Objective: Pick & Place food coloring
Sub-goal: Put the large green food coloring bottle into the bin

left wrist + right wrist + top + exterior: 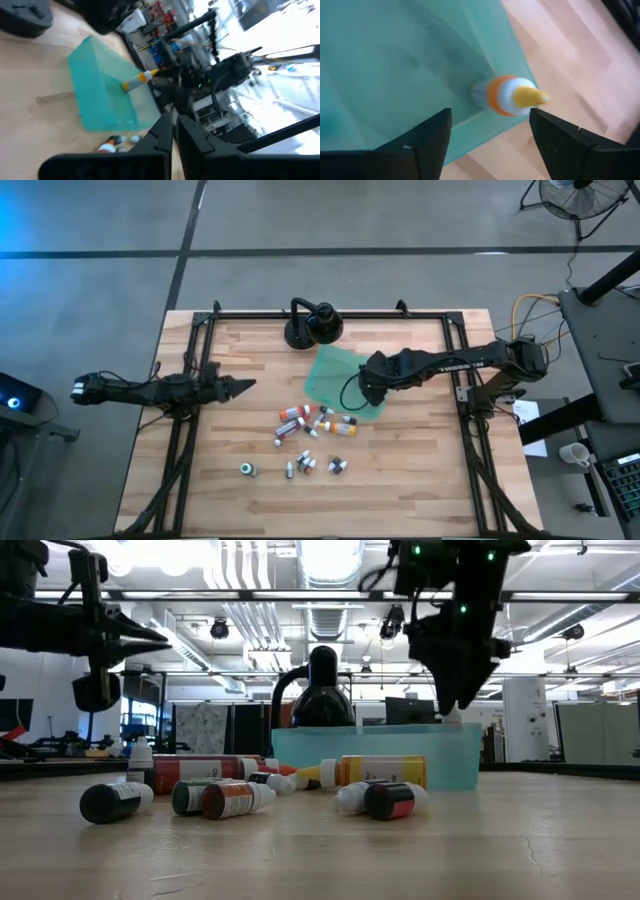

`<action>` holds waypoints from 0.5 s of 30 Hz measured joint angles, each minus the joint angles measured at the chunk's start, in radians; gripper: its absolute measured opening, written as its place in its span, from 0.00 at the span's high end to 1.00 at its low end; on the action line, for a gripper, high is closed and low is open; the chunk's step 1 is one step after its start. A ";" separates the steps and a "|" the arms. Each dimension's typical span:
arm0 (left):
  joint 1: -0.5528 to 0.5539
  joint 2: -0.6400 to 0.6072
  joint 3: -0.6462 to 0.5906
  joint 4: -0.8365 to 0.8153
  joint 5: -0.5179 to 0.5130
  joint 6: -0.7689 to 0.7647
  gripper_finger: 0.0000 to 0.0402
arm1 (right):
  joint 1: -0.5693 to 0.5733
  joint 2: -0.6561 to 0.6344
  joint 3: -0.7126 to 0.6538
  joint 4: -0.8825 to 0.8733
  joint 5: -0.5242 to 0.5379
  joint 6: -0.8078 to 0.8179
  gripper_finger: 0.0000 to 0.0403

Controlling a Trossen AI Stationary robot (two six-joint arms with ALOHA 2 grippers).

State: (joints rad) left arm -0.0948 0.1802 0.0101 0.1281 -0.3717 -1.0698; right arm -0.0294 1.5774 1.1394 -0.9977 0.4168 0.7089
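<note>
High view: right gripper (368, 388) over the green bin (340, 380), fingers spread; left gripper (243, 386) shut, well left of the bin; food coloring bottles (315, 425) scattered just beside the bin's near edge. Low view: bottles lying before the bin. Right wrist view: orange-collared, yellow-tipped bottle (507, 96) at the bin's rim, between the parted fingers, ungripped.

Two dark jointed arms, matte black wedge fingers (430, 145), green lights—perhaps status LEDs—on one wrist
</note>
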 joint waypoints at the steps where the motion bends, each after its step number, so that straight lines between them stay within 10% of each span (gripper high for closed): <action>1: 0.000 0.000 0.000 0.011 0.000 0.000 1.00 | 0.012 0.000 0.013 0.001 0.000 -0.026 0.33; 9: 0.000 0.000 0.002 0.124 0.020 0.008 1.00 | 0.094 -0.003 0.114 0.002 0.001 -0.064 0.31; 15: -0.007 0.039 0.197 -0.087 0.046 0.184 1.00 | 0.177 -0.004 0.235 0.017 0.062 0.014 0.34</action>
State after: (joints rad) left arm -0.1017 0.2192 0.2066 0.0408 -0.3254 -0.8855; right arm 0.1477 1.5734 1.3745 -0.9806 0.4791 0.7232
